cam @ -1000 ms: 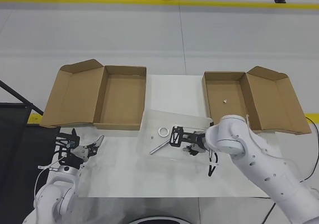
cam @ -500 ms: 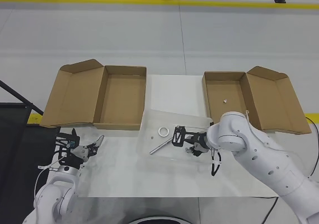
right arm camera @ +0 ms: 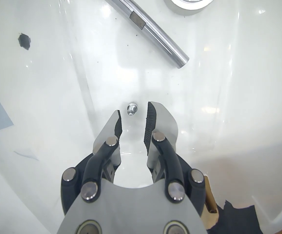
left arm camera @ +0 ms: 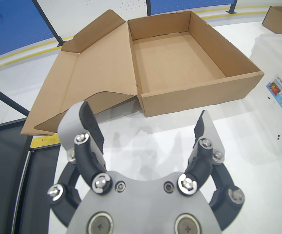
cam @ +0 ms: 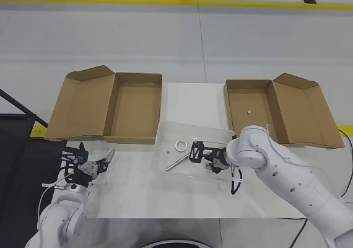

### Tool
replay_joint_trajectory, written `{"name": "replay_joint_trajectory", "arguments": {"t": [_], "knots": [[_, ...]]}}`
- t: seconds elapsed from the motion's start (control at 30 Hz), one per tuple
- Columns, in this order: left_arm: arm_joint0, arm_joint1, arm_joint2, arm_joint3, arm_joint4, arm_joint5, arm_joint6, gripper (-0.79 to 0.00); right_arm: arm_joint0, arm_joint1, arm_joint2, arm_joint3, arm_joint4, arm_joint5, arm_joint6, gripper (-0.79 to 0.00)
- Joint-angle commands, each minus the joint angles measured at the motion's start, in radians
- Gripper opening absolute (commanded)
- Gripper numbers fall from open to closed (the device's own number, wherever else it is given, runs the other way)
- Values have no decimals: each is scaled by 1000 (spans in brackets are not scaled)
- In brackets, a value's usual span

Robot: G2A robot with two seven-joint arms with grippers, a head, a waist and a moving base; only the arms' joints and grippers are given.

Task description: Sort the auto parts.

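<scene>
Tray floor (right arm camera: 240,79): cropped tube (right arm camera: 153,31), possibly bolt (right arm camera: 132,108).

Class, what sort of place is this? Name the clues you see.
Probably a factory-style robot test hall: a yellow floor line, blue partition panels, and a white table holding open cardboard boxes and a clear bin of metal parts.

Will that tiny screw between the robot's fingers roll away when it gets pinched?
Probably a bit. The screw is round and shiny on the tray's glossy floor, so it may roll or skid if bumped sideways. It looks tiny, so likely light. The right gripper's rough pads should help grip it.
</scene>
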Motion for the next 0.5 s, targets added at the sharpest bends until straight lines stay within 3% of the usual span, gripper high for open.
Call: {"name": "replay_joint_trajectory", "arguments": {"t": [0.0, 0.1, 0.17, 0.23, 0.47], "knots": [[0, 0, 0, 0, 0, 0, 0, 0, 3, -4, -6, 9, 3, -7, 1, -560], [0, 0, 0, 0, 0, 0, 0, 0, 9, -11, -15, 19, 5, -12, -2, -597], [0, 0, 0, 0, 0, 0, 0, 0, 14, -15, -19, 25, 5, -15, -2, -665], [0, 0, 0, 0, 0, 0, 0, 0, 18, -19, -20, 31, 6, -14, -8, -785], [0, 0, 0, 0, 0, 0, 0, 0, 19, -17, 16, 24, -12, 9, -79, -785]]}}
